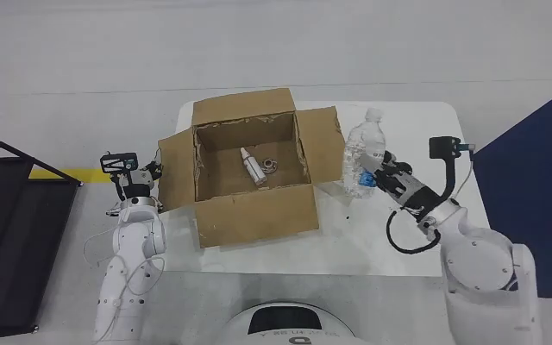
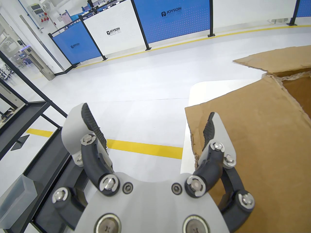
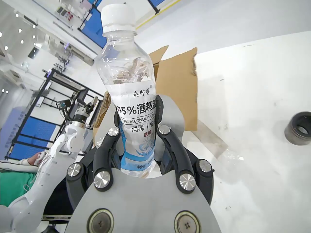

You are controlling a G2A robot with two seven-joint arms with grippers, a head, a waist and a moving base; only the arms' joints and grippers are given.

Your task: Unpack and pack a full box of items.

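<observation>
Gripping a white-capped clear bottle (image 3: pixel 126 73) by its label, right tool (image 3: pixel 138 109) holds it just beside the right flap of the open cardboard box (image 1: pixel 254 220) | left tool (image 2: pixel 148 110) spread wide, empty, by the left flap | likely packing; next: set it in the box.

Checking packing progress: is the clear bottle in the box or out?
Out: the right tool grips the bottle beside the box.
</observation>
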